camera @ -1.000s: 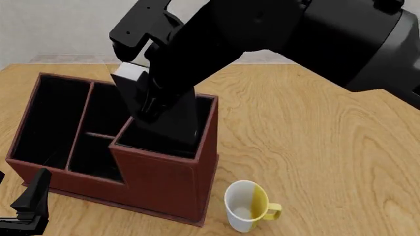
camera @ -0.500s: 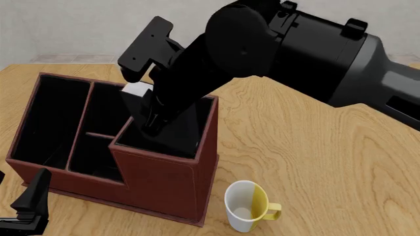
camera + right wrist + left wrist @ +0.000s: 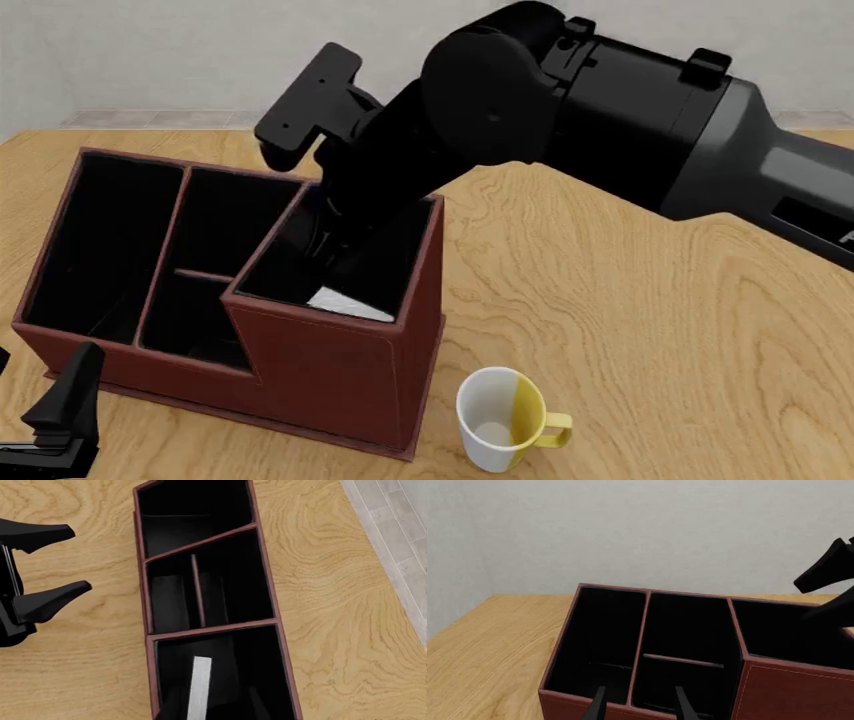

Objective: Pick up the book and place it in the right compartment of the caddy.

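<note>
Since a second ago the book (image 3: 350, 301) has dropped from the right arm's hold above the caddy (image 3: 334, 385) to the bottom of the right compartment (image 3: 424, 262) — only a white strip of page edge shows down there now, in the front view and in the right wrist view (image 3: 198, 687).

Nearest the camera, the left gripper (image 3: 60, 420) hangs low at the table's near edge, just in front of the caddy, its two fingers apart with nothing between them. A white-and-yellow mug (image 3: 501, 418) stands near the caddy's tall corner, and nothing can be seen inside it.

Farther in, the right gripper shows above the right compartment in the front view, and its wrist camera shows its two fingertips; they are apart, and the book lying free suggests it has let go.

I judge the book thin, stiff and light, with a smooth cover that could slip; the sound grip would be across its flat faces near one end, so it hangs upright for a tall slot.

Beyond, the two small middle sections and the long narrow one look black and bare — nothing visible in them
</note>
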`<state>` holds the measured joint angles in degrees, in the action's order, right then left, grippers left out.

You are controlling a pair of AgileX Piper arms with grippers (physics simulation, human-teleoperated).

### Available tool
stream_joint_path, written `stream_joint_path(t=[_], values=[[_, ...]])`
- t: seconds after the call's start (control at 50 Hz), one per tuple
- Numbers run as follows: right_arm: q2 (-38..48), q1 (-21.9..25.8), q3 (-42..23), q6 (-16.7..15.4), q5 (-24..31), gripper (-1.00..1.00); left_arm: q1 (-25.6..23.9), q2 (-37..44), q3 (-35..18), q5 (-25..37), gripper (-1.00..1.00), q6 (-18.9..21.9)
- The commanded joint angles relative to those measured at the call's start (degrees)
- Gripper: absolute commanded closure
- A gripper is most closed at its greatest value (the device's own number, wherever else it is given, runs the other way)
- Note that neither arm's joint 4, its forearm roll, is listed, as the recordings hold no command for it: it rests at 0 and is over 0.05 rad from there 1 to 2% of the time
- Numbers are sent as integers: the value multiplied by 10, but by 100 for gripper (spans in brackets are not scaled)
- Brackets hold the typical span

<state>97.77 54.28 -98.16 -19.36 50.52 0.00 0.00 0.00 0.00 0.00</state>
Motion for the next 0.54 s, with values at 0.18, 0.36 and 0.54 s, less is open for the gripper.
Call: stream_joint_path(t=[0.18, 0.36, 0.54], values=[[-2, -6, 7, 4, -8, -100, 0, 0, 0, 0, -100, 0], [-13, -6, 7, 5, -5, -100, 0, 0, 0, 0, -100, 0], [-28, -7, 12, 9, -9, -100, 0, 0, 0, 0, -100, 0]])
